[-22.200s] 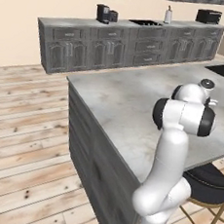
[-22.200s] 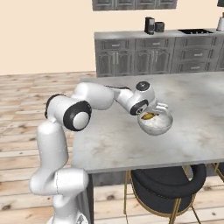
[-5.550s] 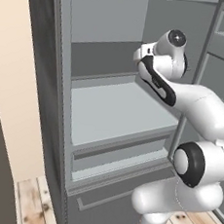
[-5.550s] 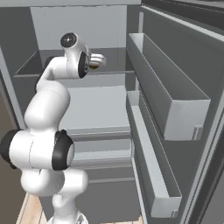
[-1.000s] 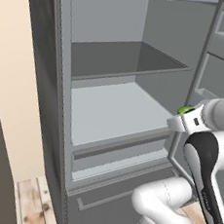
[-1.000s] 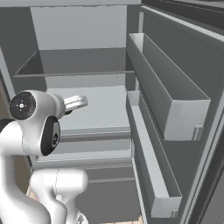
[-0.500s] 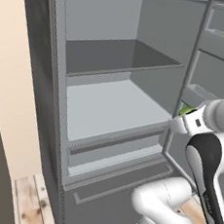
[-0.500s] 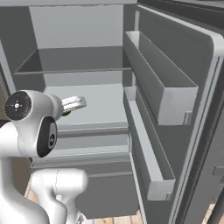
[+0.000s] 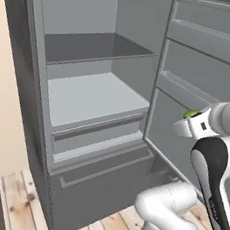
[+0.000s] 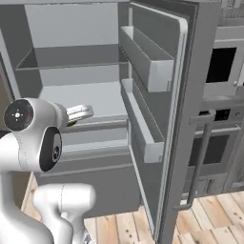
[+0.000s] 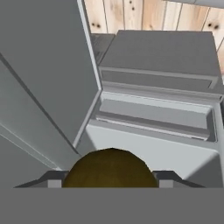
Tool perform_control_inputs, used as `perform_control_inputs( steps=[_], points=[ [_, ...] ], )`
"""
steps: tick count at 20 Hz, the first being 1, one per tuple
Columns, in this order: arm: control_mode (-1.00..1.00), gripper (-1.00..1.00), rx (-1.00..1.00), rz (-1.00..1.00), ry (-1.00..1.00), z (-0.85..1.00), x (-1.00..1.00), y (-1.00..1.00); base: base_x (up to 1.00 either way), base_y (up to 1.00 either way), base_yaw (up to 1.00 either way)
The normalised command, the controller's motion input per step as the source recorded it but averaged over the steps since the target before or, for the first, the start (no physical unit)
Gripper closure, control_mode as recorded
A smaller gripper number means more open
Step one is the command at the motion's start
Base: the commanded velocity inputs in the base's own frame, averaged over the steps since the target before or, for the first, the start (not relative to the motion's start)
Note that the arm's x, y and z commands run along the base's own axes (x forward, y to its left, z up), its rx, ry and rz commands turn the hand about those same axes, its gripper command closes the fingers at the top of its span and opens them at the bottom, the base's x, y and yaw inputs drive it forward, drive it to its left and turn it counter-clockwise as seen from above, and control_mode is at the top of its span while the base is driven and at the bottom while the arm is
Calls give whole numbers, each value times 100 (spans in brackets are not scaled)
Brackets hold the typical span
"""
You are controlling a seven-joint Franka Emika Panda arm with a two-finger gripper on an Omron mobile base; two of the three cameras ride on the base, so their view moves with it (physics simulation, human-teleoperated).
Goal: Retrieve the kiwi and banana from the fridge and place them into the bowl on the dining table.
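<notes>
Left base view: fridge (image 9: 87, 109) open, shelves bare; pincer (image 9: 189, 126) tucked near the arm with a spot of yellow-green kiwi (image 9: 192, 114) peeking out beside the door.

Right base view: pincer (image 10: 80, 112) out in front of the lower shelf, open door (image 10: 162, 109) standing close alongside. Risk of clipping that door while swinging away.

Hand view: rounded brown-green kiwi (image 11: 110, 168) seated between both fingertips (image 11: 53, 179), clamped on it. Round fruit, so likely to roll free under a sharp turn.
</notes>
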Motion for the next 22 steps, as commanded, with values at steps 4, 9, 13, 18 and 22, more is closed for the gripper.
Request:
perform_control_inputs(
  steps=[4,9,13,18,22],
  points=[
    [100,100,0,0,0,0,0,0,-73,0,-22],
    [100,100,0,0,0,0,0,0,-82,0,-19],
    [100,100,0,0,0,0,0,0,-83,0,-17],
    [100,100,0,0,0,0,0,0,-83,0,-19],
    [100,100,0,0,0,0,0,0,-75,0,-24]
  ],
)
